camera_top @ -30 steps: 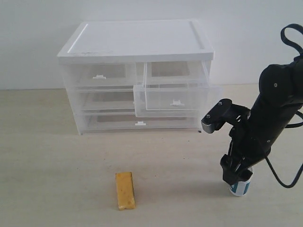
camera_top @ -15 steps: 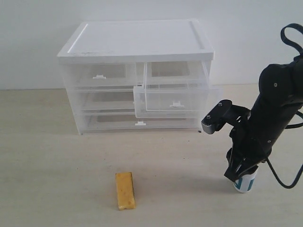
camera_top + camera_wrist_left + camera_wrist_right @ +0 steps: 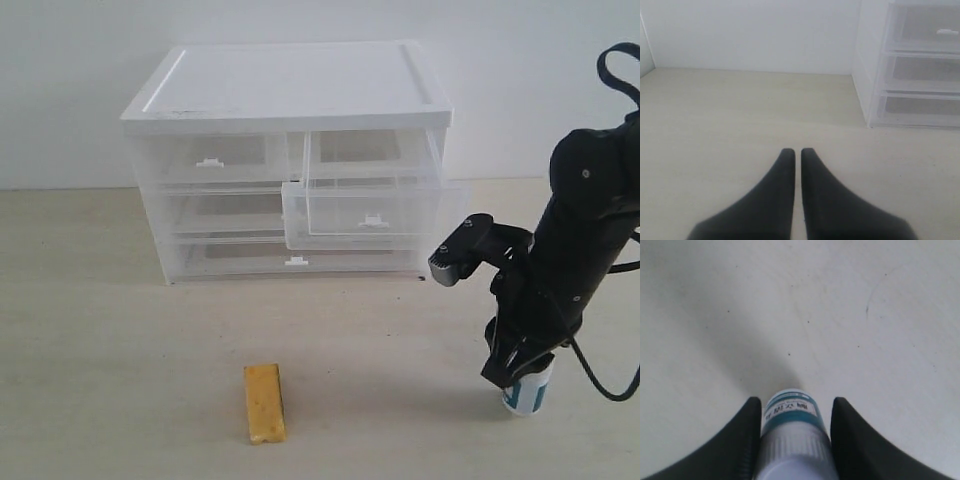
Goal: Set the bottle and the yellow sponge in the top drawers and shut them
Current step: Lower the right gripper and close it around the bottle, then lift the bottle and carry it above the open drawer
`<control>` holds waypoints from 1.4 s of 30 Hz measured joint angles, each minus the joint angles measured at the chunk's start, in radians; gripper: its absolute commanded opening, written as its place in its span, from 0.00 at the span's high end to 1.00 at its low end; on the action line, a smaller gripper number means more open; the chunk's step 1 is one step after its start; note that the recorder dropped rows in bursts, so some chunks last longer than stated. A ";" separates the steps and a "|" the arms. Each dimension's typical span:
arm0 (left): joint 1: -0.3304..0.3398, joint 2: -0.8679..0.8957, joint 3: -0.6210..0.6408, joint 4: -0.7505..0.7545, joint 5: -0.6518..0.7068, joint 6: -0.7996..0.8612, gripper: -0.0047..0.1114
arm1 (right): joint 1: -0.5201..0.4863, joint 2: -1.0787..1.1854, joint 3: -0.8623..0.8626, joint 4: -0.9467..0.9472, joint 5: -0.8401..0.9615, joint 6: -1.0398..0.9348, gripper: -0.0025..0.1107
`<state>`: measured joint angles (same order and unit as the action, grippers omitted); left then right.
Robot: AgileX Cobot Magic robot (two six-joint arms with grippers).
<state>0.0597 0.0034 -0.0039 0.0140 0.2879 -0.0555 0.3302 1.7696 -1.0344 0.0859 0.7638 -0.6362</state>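
I work on a pale table (image 3: 100, 350) with much bare surface. The white-topped cabinet (image 3: 290, 85) stands toward its far edge, with its drawer fronts facing the open part of the table. Of the top drawers, the right one (image 3: 372, 210) is pulled out and seems empty, while the left one (image 3: 205, 160) is shut. The right arm (image 3: 590, 220) reaches down steeply on the right side of the table, well in front of the cabinet. Its right gripper (image 3: 796, 402) has one finger pressed to each side of the bottle (image 3: 527, 395). The bottle stands upright, so its long axis runs along the fingers, and only its foot shows below them, at or just above the table. From this gripper the open drawer lies toward the cabinet, higher and a little inward. I judge the next move needs a lift above the drawer's front wall, and nothing stands in that path. The left gripper (image 3: 796, 152) is pressed together and empty over bare table beside the cabinet. The yellow sponge (image 3: 264, 402) lies flat near the front edge, well apart from the bottle, with its long axis pointing to the cabinet.
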 measured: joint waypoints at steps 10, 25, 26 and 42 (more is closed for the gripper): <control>0.000 0.000 0.000 0.000 0.000 0.000 0.92 | 0.000 -0.167 0.000 0.000 0.136 -0.016 0.98; 0.000 0.000 0.000 0.000 0.000 0.000 0.92 | -0.002 -0.389 -0.261 -0.026 0.357 -0.070 0.98; 0.000 0.000 0.000 0.000 0.000 0.000 0.92 | -0.002 -0.391 -0.293 -0.026 0.372 -0.070 0.98; 0.000 0.000 0.000 0.000 0.000 0.000 0.92 | -0.004 -0.391 -0.437 0.285 0.210 -0.421 0.98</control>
<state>0.0597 0.0034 -0.0039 0.0140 0.2879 -0.0555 0.3264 1.3787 -1.4716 0.3706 0.9740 -1.0569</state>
